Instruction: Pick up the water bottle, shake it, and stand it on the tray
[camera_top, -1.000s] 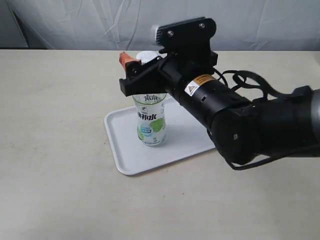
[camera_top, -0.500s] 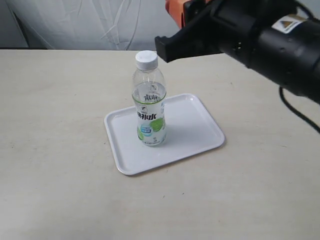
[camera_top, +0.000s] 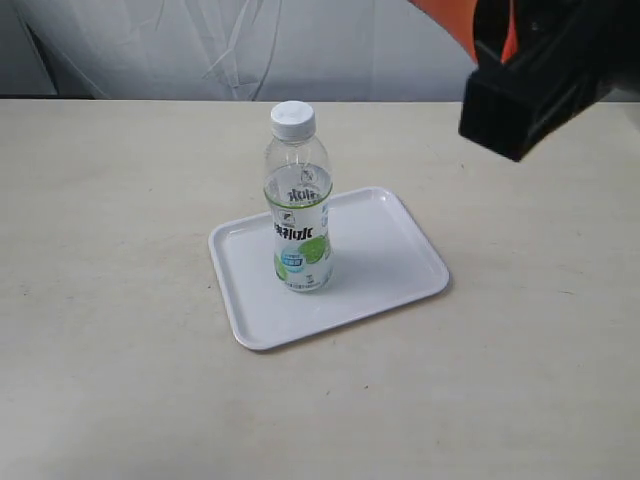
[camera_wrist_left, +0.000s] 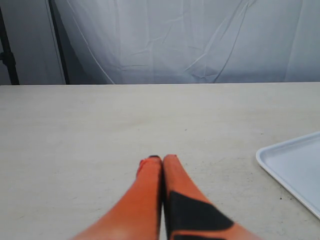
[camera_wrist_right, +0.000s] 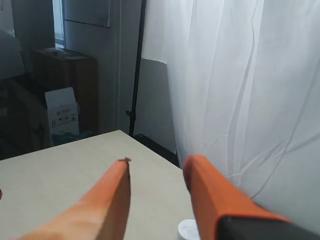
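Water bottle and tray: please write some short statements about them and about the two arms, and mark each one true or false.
1. The water bottle stands upright on the tray. True.
2. The bottle is open at the top. False: a white cap sits on it.
3. The right jaws are shut on the bottle. False: they are open and empty, up and away from the bottle.
4. The left jaws are shut with nothing between them. True.
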